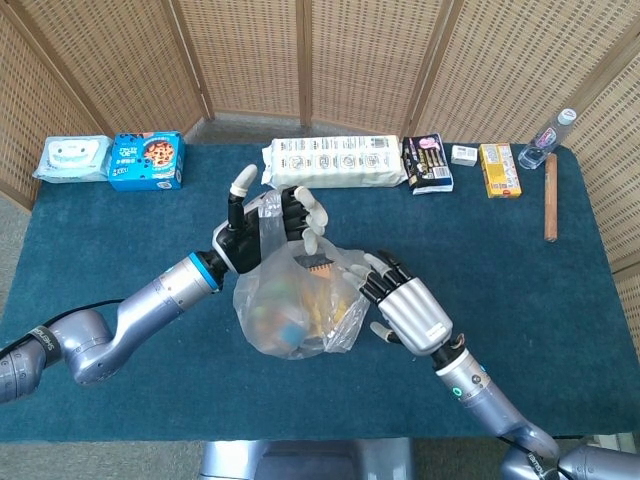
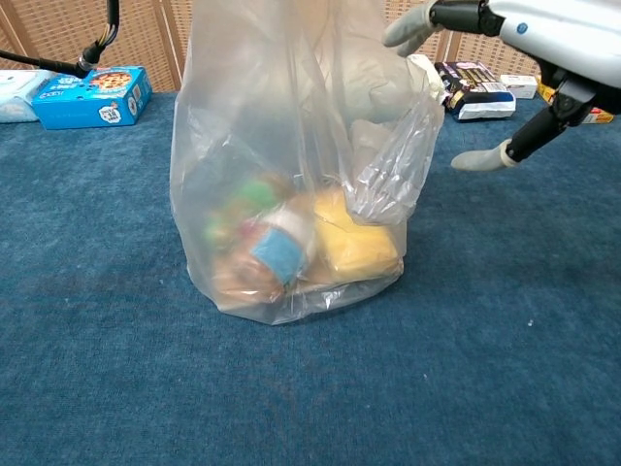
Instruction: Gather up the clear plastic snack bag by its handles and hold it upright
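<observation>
The clear plastic snack bag [image 1: 298, 300] stands upright mid-table with colourful snacks inside; it fills the chest view [image 2: 291, 194]. My left hand [image 1: 262, 228] is at the bag's upper left and grips the gathered plastic of its top, thumb pointing up. My right hand [image 1: 405, 312] is at the bag's right side with its fingers spread and holds nothing. Its fingertips [image 2: 410, 26] reach the loose right handle flap [image 2: 398, 146], which hangs slack. The left hand is out of frame in the chest view.
Along the far edge lie a wipes pack [image 1: 72, 158], a blue cookie box [image 1: 147, 160], a long white pack [image 1: 335, 162], a dark snack pack [image 1: 427, 163], a yellow box [image 1: 499, 169] and a bottle [image 1: 548, 140]. A wooden stick [image 1: 550, 197] lies at the right.
</observation>
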